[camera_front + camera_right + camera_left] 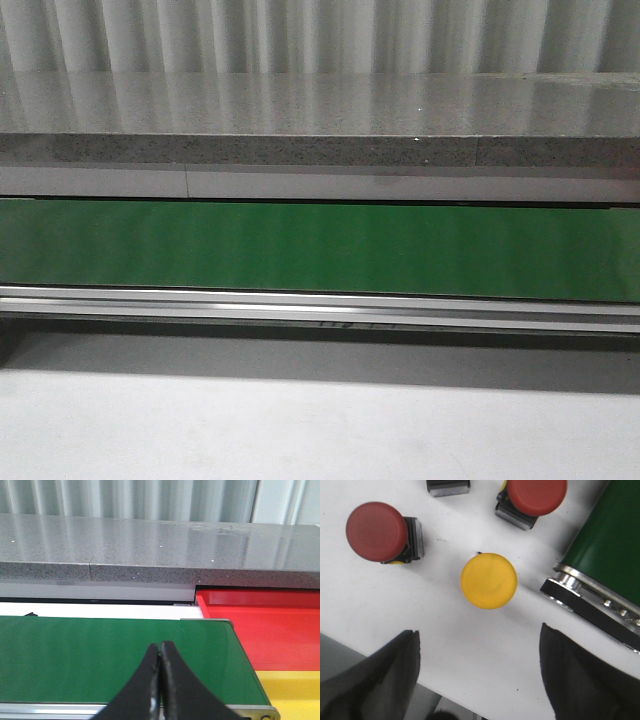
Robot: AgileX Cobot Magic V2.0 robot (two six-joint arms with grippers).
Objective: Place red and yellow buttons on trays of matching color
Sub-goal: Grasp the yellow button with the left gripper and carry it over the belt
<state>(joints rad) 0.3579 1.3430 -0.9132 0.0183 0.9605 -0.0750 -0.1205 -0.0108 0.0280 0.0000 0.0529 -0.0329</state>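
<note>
Hovering wide open and empty over the yellow button, left gripper hasn't grabbed anything, right gripper is closed empty, red tray looks bare.
</note>
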